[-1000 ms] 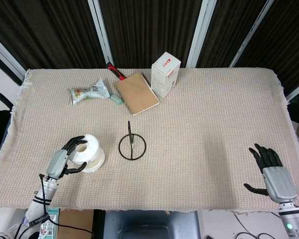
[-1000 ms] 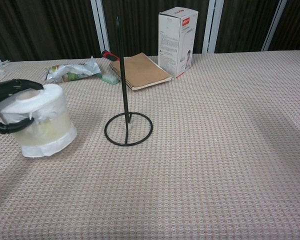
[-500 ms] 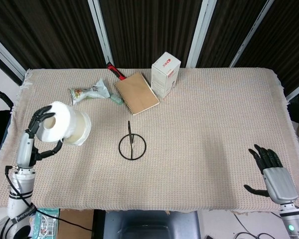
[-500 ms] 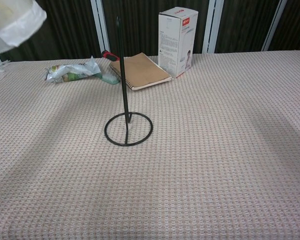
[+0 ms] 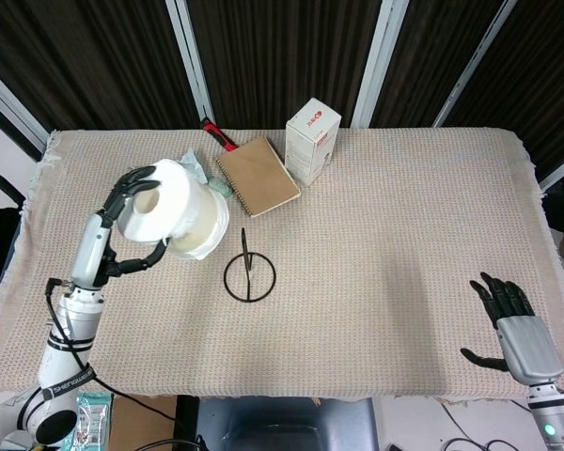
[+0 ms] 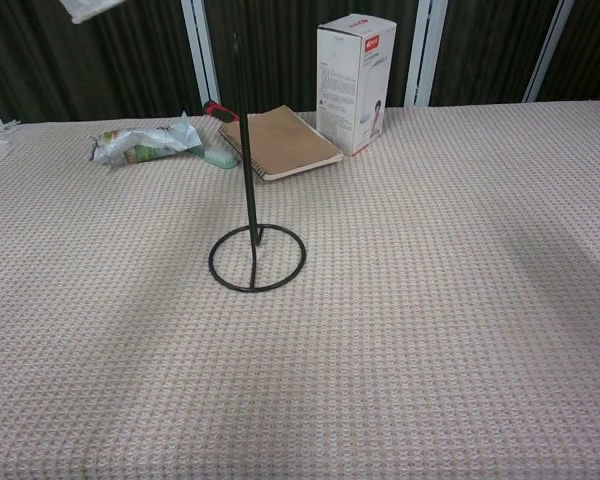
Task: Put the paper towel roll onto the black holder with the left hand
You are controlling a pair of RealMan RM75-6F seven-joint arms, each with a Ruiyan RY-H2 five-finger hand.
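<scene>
Head view: the left hand grips the paper towel roll, raised off the table, to the left of the black holder and not on its post. The right hand rests at the near right table edge, fingers spread, holding nothing. A brown notebook and white box lie far behind the holder.

A rough beige waffle-weave cloth covers the worktop; the thin black metal wire holder at centre looks matt (its ring base too), the brown kraft-paper notebook dull, the white cardboard box smooth.
</scene>
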